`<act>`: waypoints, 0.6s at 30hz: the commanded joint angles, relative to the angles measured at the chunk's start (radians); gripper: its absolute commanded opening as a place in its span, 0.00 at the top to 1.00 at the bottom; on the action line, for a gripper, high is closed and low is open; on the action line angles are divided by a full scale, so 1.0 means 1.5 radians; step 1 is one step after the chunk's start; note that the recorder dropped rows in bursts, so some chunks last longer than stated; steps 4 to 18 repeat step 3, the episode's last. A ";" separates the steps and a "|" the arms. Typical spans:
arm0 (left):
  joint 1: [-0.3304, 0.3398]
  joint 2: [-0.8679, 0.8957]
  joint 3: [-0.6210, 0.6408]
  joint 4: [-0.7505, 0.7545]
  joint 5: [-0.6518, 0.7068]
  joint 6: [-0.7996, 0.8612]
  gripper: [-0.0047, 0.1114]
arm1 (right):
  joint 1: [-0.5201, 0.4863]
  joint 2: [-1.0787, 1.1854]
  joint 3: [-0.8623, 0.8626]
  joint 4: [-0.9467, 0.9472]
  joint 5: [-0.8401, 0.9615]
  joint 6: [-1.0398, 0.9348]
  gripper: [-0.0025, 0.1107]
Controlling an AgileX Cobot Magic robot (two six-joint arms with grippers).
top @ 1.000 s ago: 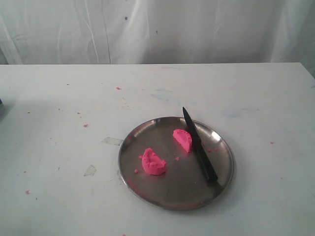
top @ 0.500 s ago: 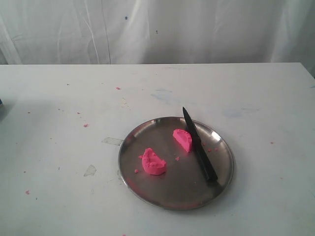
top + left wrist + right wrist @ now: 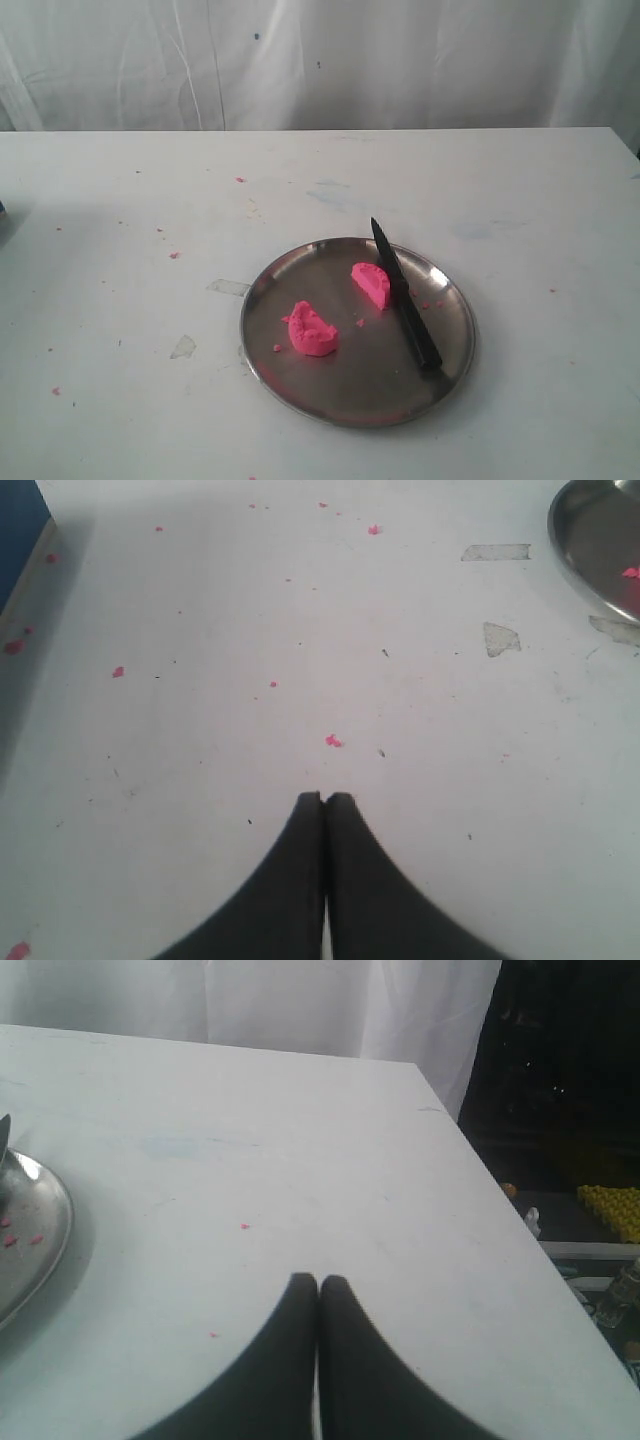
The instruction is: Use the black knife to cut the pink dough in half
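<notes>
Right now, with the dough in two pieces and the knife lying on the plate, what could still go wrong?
1. The knife lies loose, its tip past the far rim of the plate; a nudge might tip it onto the table.
2. One dough half sits against the blade, so it may stick and come along if the knife is lifted.
3. Pink crumbs dot the table and could smear under an arm.

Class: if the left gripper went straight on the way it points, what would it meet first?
Probably the white table, near a tiny pink crumb just ahead of the left gripper; depth is unclear. The steel plate lies well off that line.
</notes>
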 commanded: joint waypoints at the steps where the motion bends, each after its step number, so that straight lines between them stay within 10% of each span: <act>1: -0.003 -0.002 0.005 0.000 0.004 0.000 0.96 | -0.002 -0.003 0.003 0.003 -0.004 -0.006 0.98; 18: -0.003 -0.002 0.005 0.000 0.004 0.000 0.96 | -0.002 -0.003 0.003 0.003 -0.004 -0.006 0.98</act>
